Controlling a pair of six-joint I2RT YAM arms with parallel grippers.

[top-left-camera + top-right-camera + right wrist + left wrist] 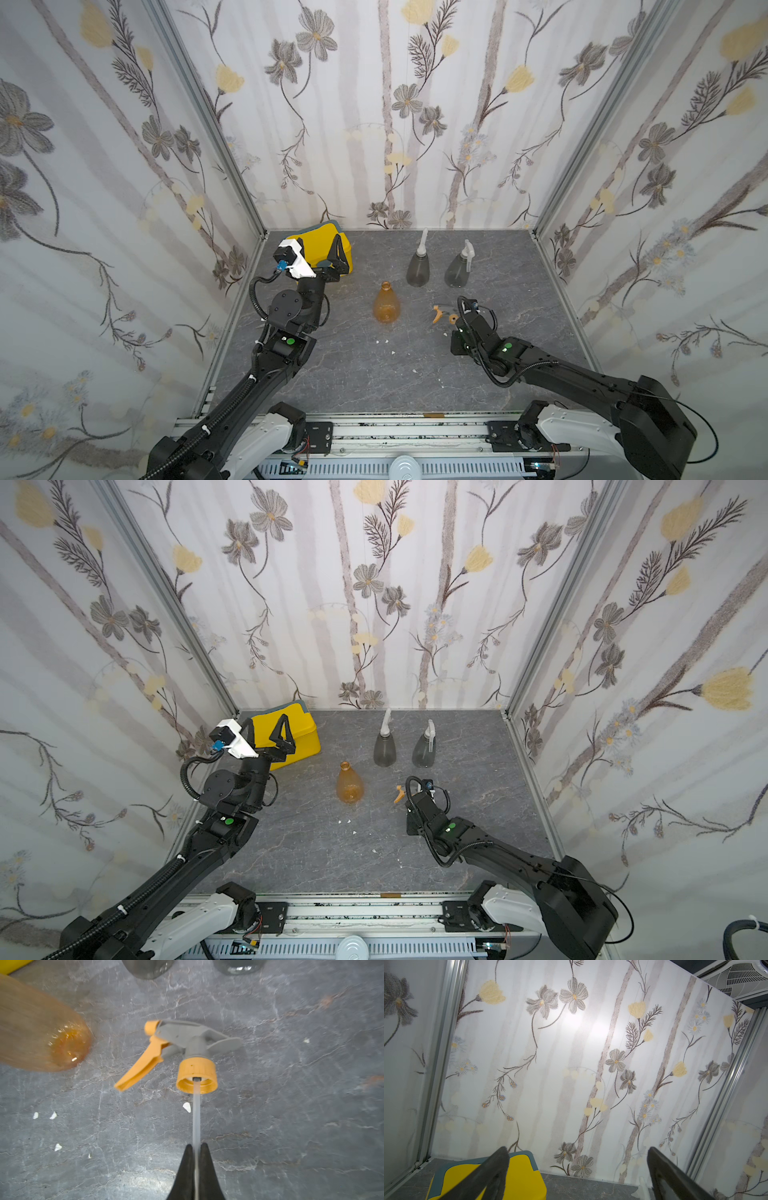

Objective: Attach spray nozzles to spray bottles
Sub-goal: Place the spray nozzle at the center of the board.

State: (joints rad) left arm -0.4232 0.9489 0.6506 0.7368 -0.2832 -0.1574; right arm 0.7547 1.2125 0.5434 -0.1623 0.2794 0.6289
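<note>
An amber-orange spray bottle (386, 302) (349, 782) (41, 1032) stands upright mid-table with its neck open. Right of it the orange spray nozzle (440, 313) (400, 793) (187, 1047), grey-bodied with an orange trigger and collar, is low over the table. My right gripper (196, 1147) is shut on its clear dip tube (196, 1118). Two smoky grey spray bottles (417, 270) (457, 270) stand behind, each with a whitish nozzle on top. My left gripper (268, 733) (577, 1159) hangs open and holds nothing, raised over the yellow box.
The yellow lidded box (328, 245) (299, 733) (521, 1178) sits in the back left corner. Small white scraps (382, 341) (53, 1115) lie on the grey marbled table (353, 374). Flowered walls close in the back and both sides.
</note>
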